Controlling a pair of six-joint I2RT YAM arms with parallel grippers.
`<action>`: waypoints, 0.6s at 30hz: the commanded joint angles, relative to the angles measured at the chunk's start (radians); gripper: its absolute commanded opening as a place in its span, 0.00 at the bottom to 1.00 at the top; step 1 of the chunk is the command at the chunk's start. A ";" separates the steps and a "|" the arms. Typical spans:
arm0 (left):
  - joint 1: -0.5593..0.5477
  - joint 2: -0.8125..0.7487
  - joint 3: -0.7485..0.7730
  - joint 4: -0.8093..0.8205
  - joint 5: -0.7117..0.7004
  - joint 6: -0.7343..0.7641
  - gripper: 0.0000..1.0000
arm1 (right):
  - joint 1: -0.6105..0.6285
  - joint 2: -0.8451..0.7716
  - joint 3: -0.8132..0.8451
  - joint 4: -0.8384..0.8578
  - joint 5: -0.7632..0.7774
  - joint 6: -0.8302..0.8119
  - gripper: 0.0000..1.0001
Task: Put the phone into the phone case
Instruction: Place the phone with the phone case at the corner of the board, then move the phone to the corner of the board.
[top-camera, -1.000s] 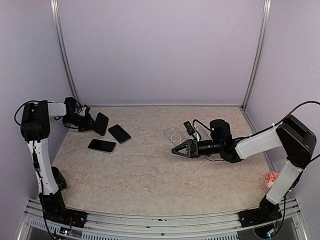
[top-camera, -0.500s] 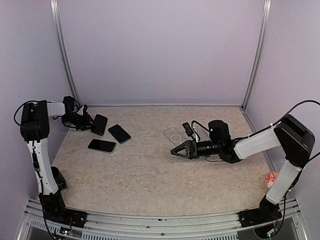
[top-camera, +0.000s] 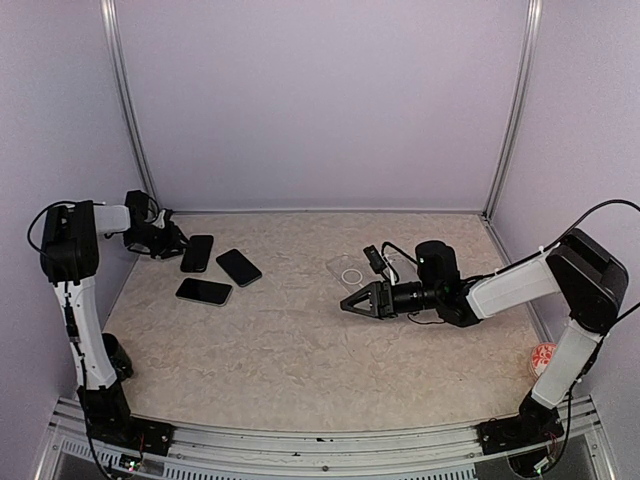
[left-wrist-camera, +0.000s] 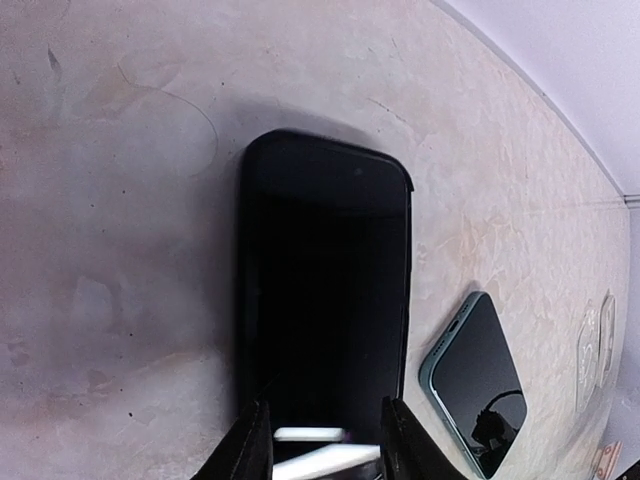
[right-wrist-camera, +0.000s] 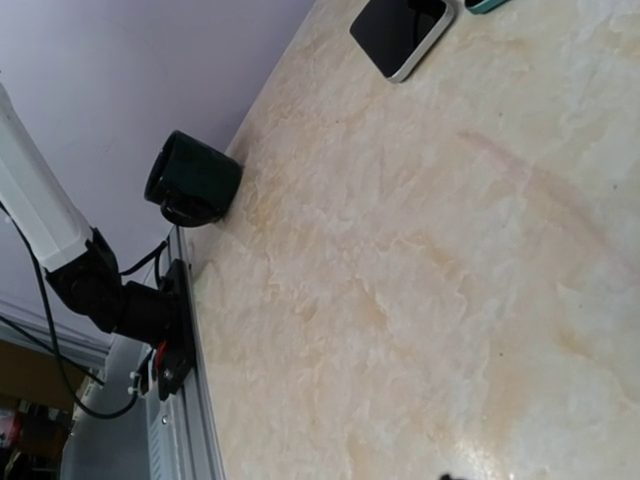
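Observation:
The transparent phone case (top-camera: 352, 272), marked with a white ring, lies flat right of the table's middle. My right gripper (top-camera: 350, 303) hovers just in front of it, open and empty; its fingers are out of the right wrist view. Three black phones lie at the far left. The farthest phone (top-camera: 197, 252) is flat on the table with my left gripper (top-camera: 172, 243) at its left end. In the left wrist view that phone (left-wrist-camera: 325, 290) fills the centre, and my left gripper (left-wrist-camera: 322, 440) is open over its near end, fingers (left-wrist-camera: 250, 450) apart.
A teal-edged phone (top-camera: 238, 267) and a white-edged phone (top-camera: 204, 291) lie close beside the first one; the teal-edged phone (left-wrist-camera: 475, 390) also shows in the left wrist view. A small red-and-white object (top-camera: 543, 358) sits at the right table edge. Walls close in the back and sides.
The left gripper has lowered the tilted phone flat onto the table and opened its jaws off it. The right arm has barely moved.

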 joint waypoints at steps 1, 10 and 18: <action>0.005 0.011 0.009 0.057 -0.024 -0.017 0.37 | 0.016 0.011 0.021 0.025 0.004 0.006 0.49; -0.018 -0.029 -0.017 0.083 -0.073 -0.033 0.46 | 0.020 0.008 0.020 0.020 0.013 0.000 0.49; -0.135 -0.101 -0.014 0.050 -0.157 -0.025 0.70 | 0.020 -0.002 0.022 -0.012 0.027 -0.021 0.49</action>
